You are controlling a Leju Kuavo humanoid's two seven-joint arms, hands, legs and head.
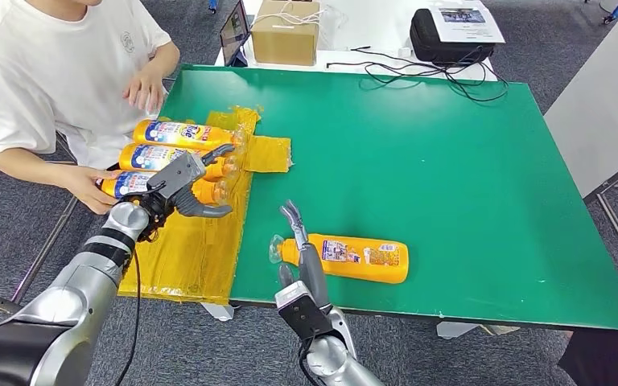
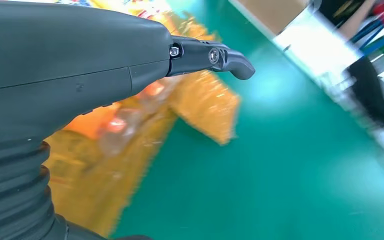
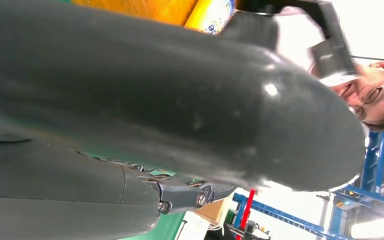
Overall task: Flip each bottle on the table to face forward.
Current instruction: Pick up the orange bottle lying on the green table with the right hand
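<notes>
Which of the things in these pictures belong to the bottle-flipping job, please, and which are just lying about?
Job: three orange plastic bottles lying on the yellow sheet; lone orange bottle on the green table; left hand; right hand.

Lying about: cardboard box; black bag; black cables.

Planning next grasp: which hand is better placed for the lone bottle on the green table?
Right. The right hand is beside the lone bottle at its cap end; the left hand is over the three bottles on the yellow sheet.

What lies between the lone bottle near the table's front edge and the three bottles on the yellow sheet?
In the head view, bare green table and the right hand beside the lone bottle.
</notes>
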